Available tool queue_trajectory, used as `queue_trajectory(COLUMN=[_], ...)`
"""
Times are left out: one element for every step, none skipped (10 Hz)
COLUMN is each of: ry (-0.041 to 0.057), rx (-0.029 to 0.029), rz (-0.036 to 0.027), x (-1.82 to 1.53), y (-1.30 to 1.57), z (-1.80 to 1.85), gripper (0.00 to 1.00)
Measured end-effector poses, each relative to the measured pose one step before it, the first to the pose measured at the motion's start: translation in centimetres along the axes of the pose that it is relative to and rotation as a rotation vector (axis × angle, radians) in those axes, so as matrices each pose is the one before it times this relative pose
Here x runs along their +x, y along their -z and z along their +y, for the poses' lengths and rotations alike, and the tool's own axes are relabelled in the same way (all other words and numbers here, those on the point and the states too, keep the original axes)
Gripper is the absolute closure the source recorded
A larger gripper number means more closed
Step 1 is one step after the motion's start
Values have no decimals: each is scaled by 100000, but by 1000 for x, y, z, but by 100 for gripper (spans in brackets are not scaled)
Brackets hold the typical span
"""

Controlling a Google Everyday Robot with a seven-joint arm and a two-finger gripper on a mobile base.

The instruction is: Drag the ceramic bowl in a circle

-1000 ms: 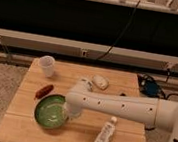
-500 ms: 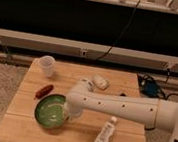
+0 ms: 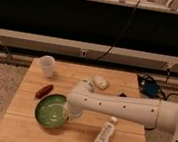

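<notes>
The ceramic bowl (image 3: 49, 112) is a round, shallow, glossy green dish with pale swirl marks, sitting on the wooden table (image 3: 126, 81) left of centre, near the front. My white arm reaches in from the right and ends at the bowl's right rim. There the gripper (image 3: 70, 114) points down, shut, at or on the rim; the wrist hides the contact itself.
A translucent white cup (image 3: 46, 65) stands at the table's back left. A small red-brown object (image 3: 44, 90) lies just behind the bowl. A white bottle (image 3: 104, 134) lies front right, and a pale rounded object (image 3: 100, 81) sits behind the arm. Cables and a blue device (image 3: 152, 88) lie on the floor.
</notes>
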Motion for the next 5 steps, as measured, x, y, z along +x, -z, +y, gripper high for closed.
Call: queue_trajectory(ry=[-495, -458, -409, -154, -477], rx=[119, 1, -9, 102, 298], rz=[120, 99, 37, 15, 83], x=[34, 77, 32, -44, -108], y=[21, 76, 11, 21, 1], z=[78, 236, 169, -20, -190], gripper=[100, 100, 100, 100, 100])
